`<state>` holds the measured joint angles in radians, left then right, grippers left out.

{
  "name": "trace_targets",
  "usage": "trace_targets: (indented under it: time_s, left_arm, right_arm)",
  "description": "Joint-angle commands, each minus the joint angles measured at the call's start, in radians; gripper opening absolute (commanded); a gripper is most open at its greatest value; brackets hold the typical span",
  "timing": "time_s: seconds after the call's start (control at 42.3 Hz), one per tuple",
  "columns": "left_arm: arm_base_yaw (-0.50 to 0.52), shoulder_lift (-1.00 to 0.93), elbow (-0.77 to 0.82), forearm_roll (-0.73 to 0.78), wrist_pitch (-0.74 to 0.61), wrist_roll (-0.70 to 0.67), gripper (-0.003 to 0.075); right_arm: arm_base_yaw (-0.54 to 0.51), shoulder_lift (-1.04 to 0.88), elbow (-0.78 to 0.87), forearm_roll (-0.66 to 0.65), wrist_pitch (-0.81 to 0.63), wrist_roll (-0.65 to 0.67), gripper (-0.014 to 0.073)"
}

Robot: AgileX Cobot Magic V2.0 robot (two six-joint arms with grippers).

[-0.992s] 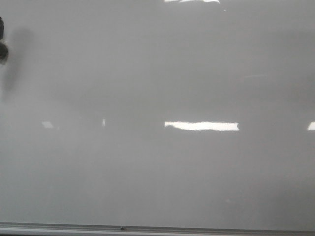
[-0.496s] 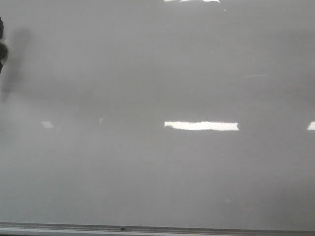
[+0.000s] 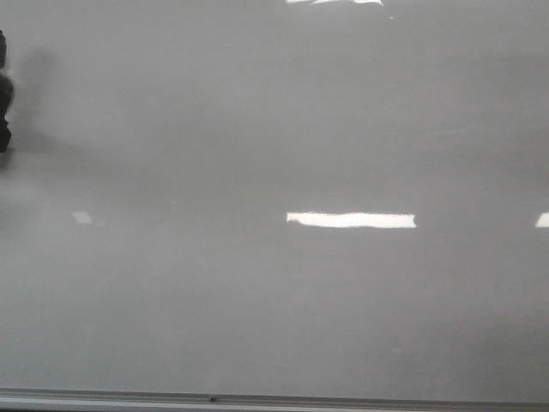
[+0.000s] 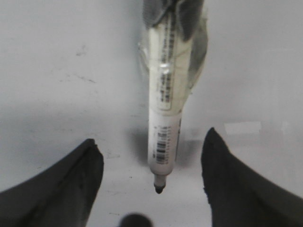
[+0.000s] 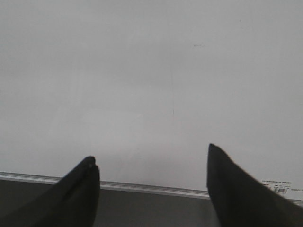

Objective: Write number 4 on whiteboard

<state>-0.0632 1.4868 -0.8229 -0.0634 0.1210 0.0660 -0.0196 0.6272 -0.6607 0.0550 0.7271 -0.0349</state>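
The whiteboard [image 3: 274, 172] is seen blank; no 4 is drawn yet. In the left wrist view a marker [image 4: 166, 113] hangs ungripped between the spread fingers of the left tool [image 4: 154, 182], tip just off the board. The right tool [image 5: 151, 189] is released, empty, near the board's bottom strip [image 5: 142, 187]. Judged best: light, steady tip contact, with the slanted stroke drawn first.

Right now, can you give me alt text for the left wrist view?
A white marker with a barcode label points its dark tip toward the pale whiteboard, midway between the left claw's two dark, spread fingers, which do not touch it. Its upper end is wrapped in clear tape. No number 4 is visible.
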Motion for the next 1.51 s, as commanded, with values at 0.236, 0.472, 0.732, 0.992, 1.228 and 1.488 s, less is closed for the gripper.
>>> trace_targets:
  time_s: [0.236,0.472,0.732,0.992,1.228,1.488]
  left_arm:
    - [0.000,-0.027,-0.033,-0.010,-0.105,-0.005,0.0141]
    - [0.000,-0.027,-0.033,-0.010,-0.089,-0.005,0.0031]
    - [-0.003,-0.120,-0.129,-0.010,0.237,-0.003,-0.0020]
    - [-0.102,-0.217,-0.321,-0.010,0.698,0.172,-0.0020]
    - [-0.303,-0.227,-0.440,-0.010,0.922,0.384,-0.0020]
    - [-0.550,-0.218,-0.466,-0.014,0.949,0.471,-0.0020]
  right_arm:
    - [-0.001,0.008,-0.025,0.000,-0.060,-0.002,0.0507]
    - [-0.001,0.008,-0.025,0.000,-0.074,-0.002,0.0507]
    - [-0.001,0.041,-0.108,0.010,0.088,-0.001,0.0507]
    - [0.000,0.170,-0.280,0.056,0.263,-0.003,0.0507]
    - [0.070,0.285,-0.381,0.172,0.333,-0.188,0.0507]
    - [0.234,0.396,-0.449,0.284,0.364,-0.445,0.0507]
